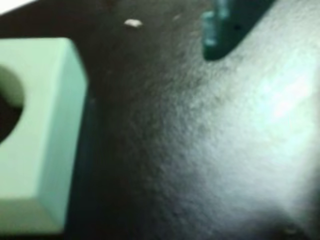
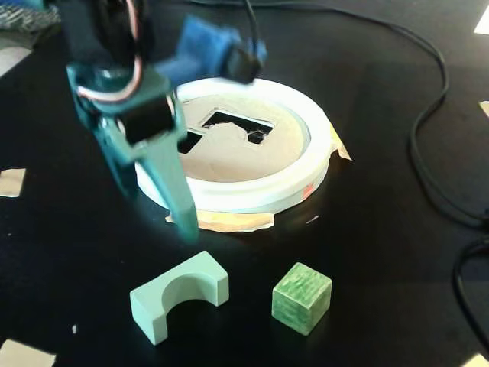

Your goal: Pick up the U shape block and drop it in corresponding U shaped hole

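While the claw (image 2: 164,187) hangs empty, open but its exact spread not discernible, the U block (image 2: 180,294) lies on the bench (image 2: 382,252) just below and ahead of it: approach step; next, descend and straddle the arch.

The worktop (image 2: 397,267) is black with a dull sheen. The U-shaped block (image 2: 179,294) is pale mint green and plain; in the wrist view (image 1: 42,135) it shows the same mint. The cube (image 2: 302,297) is darker green with streaky grain. The round lid (image 2: 260,191) has a white rim, a tan cardboard face and dark cut-outs. The pincer (image 2: 179,210) is teal. The cables (image 2: 428,145) are black.
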Motion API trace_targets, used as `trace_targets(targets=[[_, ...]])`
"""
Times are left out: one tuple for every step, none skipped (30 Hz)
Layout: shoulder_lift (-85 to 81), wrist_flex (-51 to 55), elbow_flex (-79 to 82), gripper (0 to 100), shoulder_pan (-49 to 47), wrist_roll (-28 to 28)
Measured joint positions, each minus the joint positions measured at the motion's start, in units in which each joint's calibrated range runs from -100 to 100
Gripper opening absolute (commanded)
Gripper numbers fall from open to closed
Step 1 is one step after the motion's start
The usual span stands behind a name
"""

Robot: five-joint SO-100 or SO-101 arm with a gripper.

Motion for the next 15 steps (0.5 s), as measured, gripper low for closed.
trace_targets(targets=[[1.34,0.00,-0.59,98,0.00,-0.20],[2.76,0.00,-1.37,98,0.00,-0.39],[3.74,0.00,-1.85,98,-0.20,-0.44],[5.17,0.00,-2.93,98,-0.50,-0.54],[5.53,0.00,-3.22,98,-0.60,-0.63],[6.33,0.00,-4.00,98,-0.60,-0.63],[7.76,-0.10,-4.98,98,-0.60,-0.63],[8.92,-0.10,-5.56,98,-0.70,-0.63],[11.06,-0.10,-6.34,98,-0.50,-0.63],[11.86,-0.10,-6.54,98,-0.50,-0.63],[12.84,-0.10,-6.83,98,-0.50,-0.63],[13.73,-0.10,-7.22,98,-0.40,-0.63],[14.18,-0.39,-7.22,97,-0.50,-0.63],[14.62,-0.10,-7.32,97,-0.50,-0.63],[14.71,-0.10,-7.52,97,-0.50,-0.63]])
